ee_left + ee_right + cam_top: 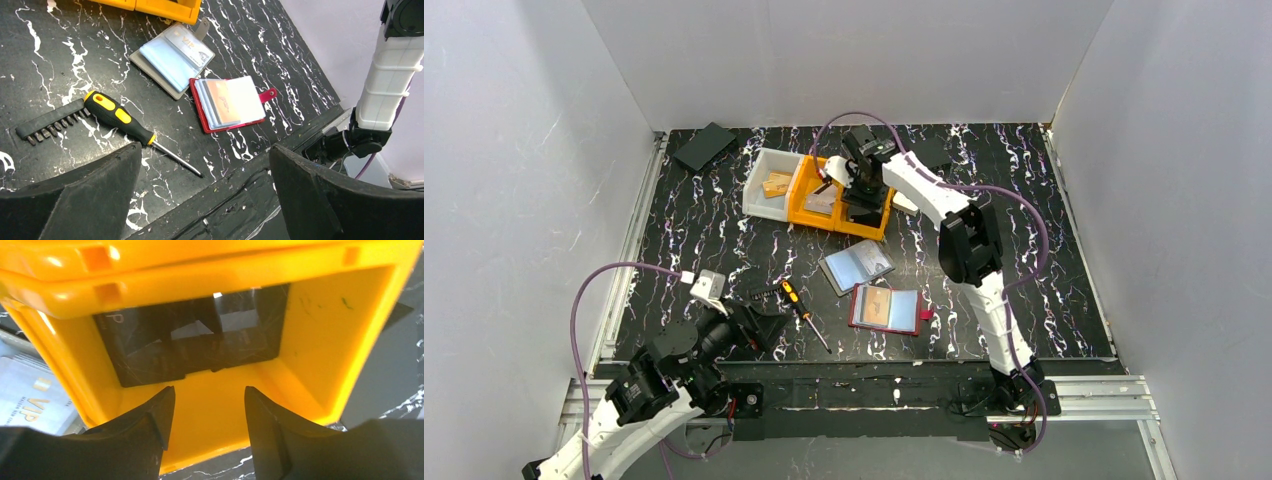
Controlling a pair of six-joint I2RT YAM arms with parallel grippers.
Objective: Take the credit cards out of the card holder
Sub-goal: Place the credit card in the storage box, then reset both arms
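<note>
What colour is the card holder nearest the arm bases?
The card holder is red, snap tab included; clearest in the left wrist view.

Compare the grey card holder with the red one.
The grey card holder has a grey cover, the red card holder a red one. The grey shows a light blue card and a VIP card, the red an orange card. The grey lies nearer the yellow bin than the red. Both lie open.
</note>
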